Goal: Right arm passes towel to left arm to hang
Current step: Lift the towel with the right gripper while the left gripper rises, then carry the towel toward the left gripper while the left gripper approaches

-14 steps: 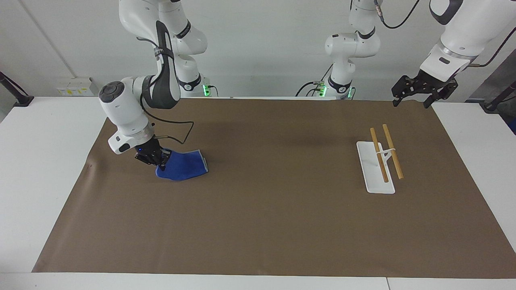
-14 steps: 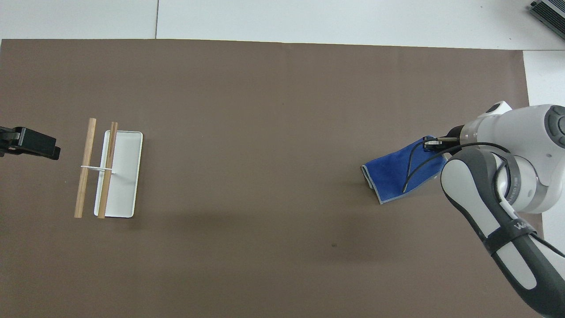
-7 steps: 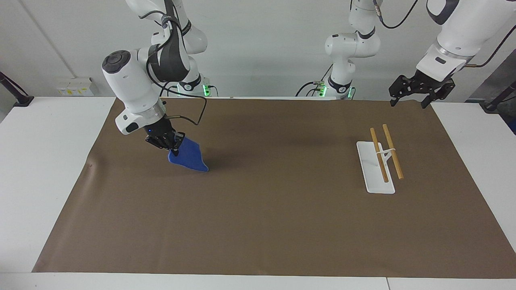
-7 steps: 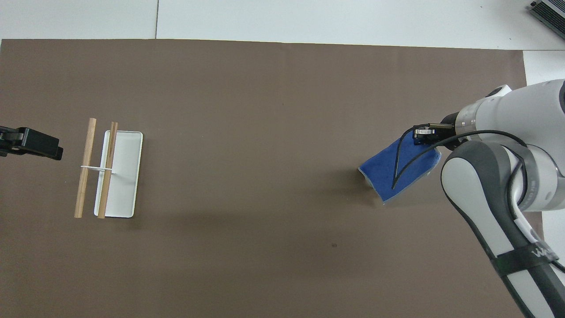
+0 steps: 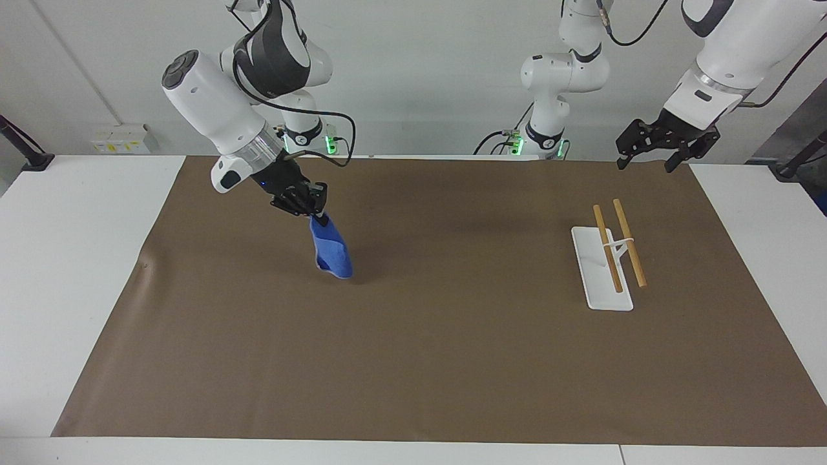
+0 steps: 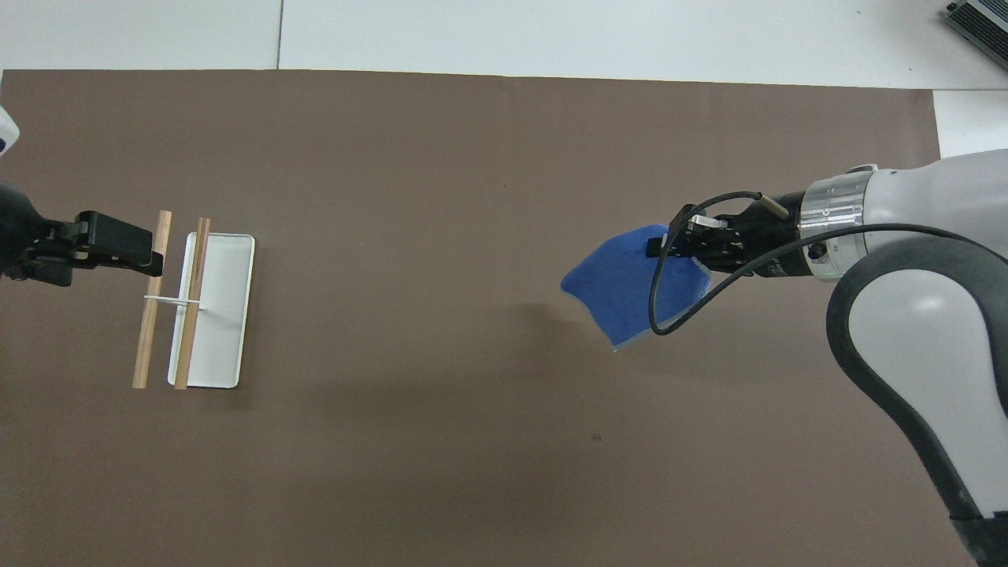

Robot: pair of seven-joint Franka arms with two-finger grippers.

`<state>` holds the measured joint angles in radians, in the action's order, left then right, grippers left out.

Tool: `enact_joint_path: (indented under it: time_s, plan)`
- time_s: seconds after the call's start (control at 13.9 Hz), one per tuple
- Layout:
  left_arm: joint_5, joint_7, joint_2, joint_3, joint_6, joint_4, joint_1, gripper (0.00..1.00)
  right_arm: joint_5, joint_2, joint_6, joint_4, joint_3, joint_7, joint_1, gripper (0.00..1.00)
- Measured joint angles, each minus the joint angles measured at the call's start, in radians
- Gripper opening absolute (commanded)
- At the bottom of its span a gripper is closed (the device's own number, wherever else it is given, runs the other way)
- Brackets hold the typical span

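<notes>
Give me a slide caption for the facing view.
Right gripper lifts the towel off the mat; left gripper open above the rack.

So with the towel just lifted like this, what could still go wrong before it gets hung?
1. The right gripper pinches only the top corner of the towel, which dangles free over the brown mat; a slip could drop it.
2. The left gripper, open, hangs up near the rack at its own end; the limp, hanging cloth may be hard to catch cleanly at handover.
3. The rack's two wooden rods sit close together, so draping could snag.
</notes>
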<state>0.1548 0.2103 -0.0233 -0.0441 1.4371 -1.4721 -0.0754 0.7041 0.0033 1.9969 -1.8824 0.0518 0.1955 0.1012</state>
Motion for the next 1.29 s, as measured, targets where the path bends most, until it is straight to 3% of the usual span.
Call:
enact_joint_path:
  time_s: [0.36,0.57,0.86,1.29]
  plan:
    - [0.134,0.452,-0.194,-0.019,0.003,0.154,-0.072,1.0,0.129,-0.034,-0.001,-0.056,0.001,0.006,0.079,0.0]
    - [0.231,0.662,-0.295,-0.027,0.043,0.209,-0.107,1.0,0.3,-0.054,-0.002,-0.081,0.002,0.002,0.103,0.0]
    - [0.275,0.774,-0.305,-0.04,0.116,0.151,-0.168,1.0,0.514,-0.094,-0.002,-0.148,0.002,-0.085,0.117,0.0]
    - [0.282,1.037,-0.284,-0.044,0.26,0.069,-0.269,1.0,0.627,-0.135,-0.004,-0.246,-0.002,-0.189,0.14,0.0]
